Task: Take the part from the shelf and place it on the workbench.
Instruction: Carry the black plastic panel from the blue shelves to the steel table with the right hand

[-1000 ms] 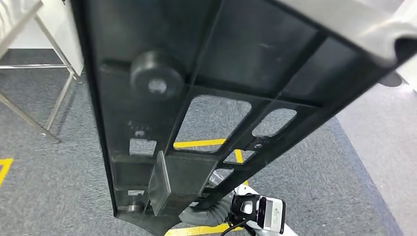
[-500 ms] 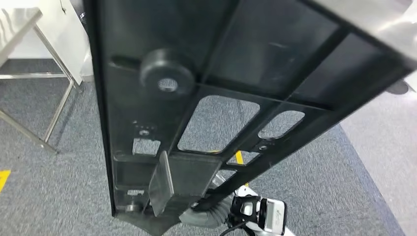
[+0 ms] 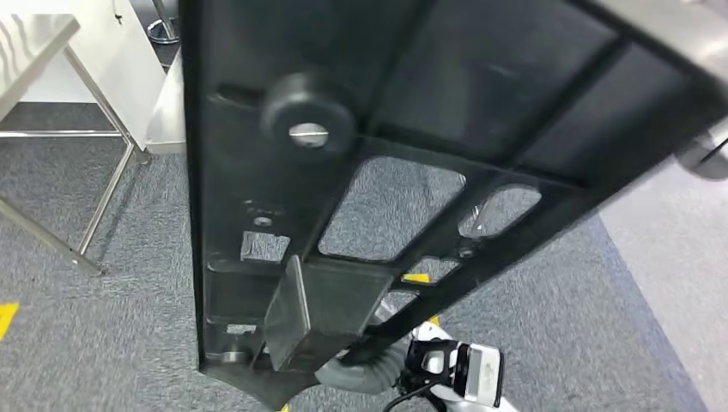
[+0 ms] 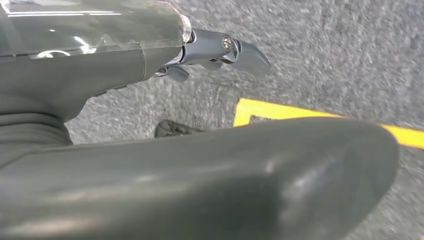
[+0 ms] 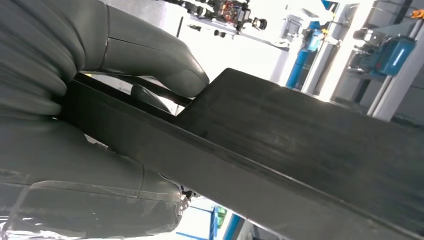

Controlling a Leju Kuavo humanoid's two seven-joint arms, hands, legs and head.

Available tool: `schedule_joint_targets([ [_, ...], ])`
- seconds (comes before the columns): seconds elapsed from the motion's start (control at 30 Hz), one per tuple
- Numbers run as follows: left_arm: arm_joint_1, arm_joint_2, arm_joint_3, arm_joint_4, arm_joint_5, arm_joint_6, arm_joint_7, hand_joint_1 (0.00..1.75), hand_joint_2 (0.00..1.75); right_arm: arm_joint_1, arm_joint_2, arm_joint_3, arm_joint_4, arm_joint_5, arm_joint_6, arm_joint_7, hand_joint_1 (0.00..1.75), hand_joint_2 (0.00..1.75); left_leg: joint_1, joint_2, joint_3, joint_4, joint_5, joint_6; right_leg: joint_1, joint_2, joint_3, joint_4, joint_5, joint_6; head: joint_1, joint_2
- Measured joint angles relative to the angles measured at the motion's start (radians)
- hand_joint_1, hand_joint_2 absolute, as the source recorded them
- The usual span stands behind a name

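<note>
A large black plastic part (image 3: 403, 129), a flat ribbed panel with several cut-out openings and a round boss with a pale hole near its upper left, is held up close in front of the robot's head and covers most of the head view. It tilts so that its wide end reaches the upper right and its narrow end points down toward the robot. Low on the panel a small rectangular block sticks out from its face. The right hand (image 5: 75, 130) grips the part (image 5: 300, 150) at its edge: in the right wrist view the thick grey thumb lies over one face of the dark panel, the rest of the hand wraps the other side, and a dark finger shows in the gap between them. In the head view the grey ribbed wrist cover of the right arm (image 3: 365, 373) shows just under the narrow end of the part, with a white and black wrist unit to its right. The left hand (image 4: 150, 165) hangs over grey carpet (image 4: 325, 50) crossed by a yellow floor line (image 4: 280, 112); its thumb is extended, a dark finger sticks out, and nothing is in its grasp. Behind the part, at the far left, stands a steel surface (image 3: 30, 51) on thin metal legs, with grey carpet (image 3: 94, 326) below.
</note>
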State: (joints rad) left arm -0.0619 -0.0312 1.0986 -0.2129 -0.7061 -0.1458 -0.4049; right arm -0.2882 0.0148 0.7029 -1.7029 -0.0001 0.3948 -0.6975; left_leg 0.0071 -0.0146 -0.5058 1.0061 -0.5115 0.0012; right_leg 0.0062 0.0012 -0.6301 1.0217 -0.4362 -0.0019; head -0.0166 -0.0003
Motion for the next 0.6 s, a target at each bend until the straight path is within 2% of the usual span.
schedule_joint_targets([
  [0.07,-0.001,0.001,0.0,0.0,0.0,0.0,0.001,0.0,0.0,0.0,0.001,-0.002,-0.003,-0.001,0.001,0.0,1.75,1.75,0.001,0.001,0.007,0.008,-0.001,-0.01,-0.002,0.001,0.018,-0.012,0.004,-0.011,0.0,0.0],
  [0.13,-0.005,0.001,0.0,0.0,0.0,0.0,0.0,0.0,0.0,-0.003,0.003,-0.002,-0.006,-0.002,0.003,0.0,1.75,1.75,0.003,0.005,-0.02,0.071,-0.019,-0.018,-0.007,0.0,0.039,-0.02,-0.003,-0.02,0.0,0.0],
  [0.23,-0.005,0.002,0.0,0.0,0.0,0.0,-0.001,0.0,0.0,-0.002,0.005,-0.002,-0.007,-0.002,0.004,0.0,1.75,1.75,0.005,0.007,-0.131,0.248,-0.089,-0.028,-0.008,-0.002,0.06,-0.022,-0.02,-0.027,0.0,0.0],
  [0.27,-0.003,0.002,0.0,0.0,0.0,0.0,-0.002,0.0,0.0,-0.001,0.005,-0.002,-0.007,-0.001,0.004,0.0,1.75,1.75,0.005,0.007,-0.159,0.277,-0.099,-0.03,-0.008,-0.001,0.067,-0.022,-0.026,-0.027,0.0,0.0],
  [0.3,-0.001,0.002,0.0,0.0,-0.001,0.0,-0.002,0.0,0.0,0.0,0.005,-0.002,-0.007,-0.001,0.004,0.0,1.75,1.75,0.005,0.007,-0.171,0.271,-0.087,-0.031,-0.008,0.0,0.075,-0.022,-0.033,-0.027,0.0,0.0],
  [0.33,0.001,0.003,0.0,0.0,-0.002,0.0,-0.003,0.0,0.0,0.001,0.005,-0.002,-0.007,-0.001,0.004,0.0,1.75,1.75,0.005,0.007,-0.164,0.228,-0.052,-0.028,-0.008,0.001,0.085,-0.022,-0.039,-0.026,0.0,0.0],
  [0.37,0.001,0.003,0.0,0.0,-0.003,0.0,-0.004,0.0,0.0,0.001,0.005,-0.002,-0.007,-0.001,0.003,0.0,1.75,1.75,0.005,0.008,-0.143,0.159,-0.001,-0.024,-0.008,0.001,0.095,-0.022,-0.047,-0.024,0.0,0.0],
  [0.4,0.001,0.004,0.0,0.0,-0.005,0.0,-0.004,0.0,0.0,0.001,0.005,-0.002,-0.007,-0.001,0.003,0.0,1.75,1.75,0.003,0.009,-0.122,0.094,0.039,-0.02,-0.007,0.001,0.105,-0.022,-0.054,-0.021,0.0,0.0],
  [0.43,0.0,0.004,0.0,0.0,-0.007,0.0,-0.004,0.0,0.0,0.001,0.006,-0.003,-0.007,-0.001,0.003,0.0,1.75,1.75,0.0,0.01,-0.105,0.044,0.056,-0.016,-0.006,0.001,0.111,-0.022,-0.06,-0.017,0.0,0.0],
  [0.47,0.0,0.005,-0.001,0.0,-0.008,-0.001,-0.005,0.0,0.0,0.001,0.006,-0.003,-0.007,-0.001,0.003,0.0,1.75,1.75,-0.003,0.011,-0.096,0.017,0.06,-0.01,-0.005,0.002,0.115,-0.024,-0.065,-0.011,0.0,0.0],
  [0.53,0.001,0.007,-0.001,0.0,-0.009,-0.001,-0.006,0.0,0.0,0.001,0.006,-0.003,-0.007,0.0,0.003,0.0,1.75,1.75,-0.005,0.01,-0.089,0.005,0.052,0.004,-0.004,0.003,0.119,-0.017,-0.064,0.004,0.0,0.0],
  [0.6,0.003,0.007,0.0,0.0,-0.01,-0.001,-0.006,0.0,0.0,0.001,0.006,-0.005,-0.008,0.0,0.003,0.0,1.75,1.75,-0.001,0.009,-0.073,-0.005,0.069,0.017,-0.004,0.002,0.119,0.01,-0.075,0.019,0.0,0.0],
])
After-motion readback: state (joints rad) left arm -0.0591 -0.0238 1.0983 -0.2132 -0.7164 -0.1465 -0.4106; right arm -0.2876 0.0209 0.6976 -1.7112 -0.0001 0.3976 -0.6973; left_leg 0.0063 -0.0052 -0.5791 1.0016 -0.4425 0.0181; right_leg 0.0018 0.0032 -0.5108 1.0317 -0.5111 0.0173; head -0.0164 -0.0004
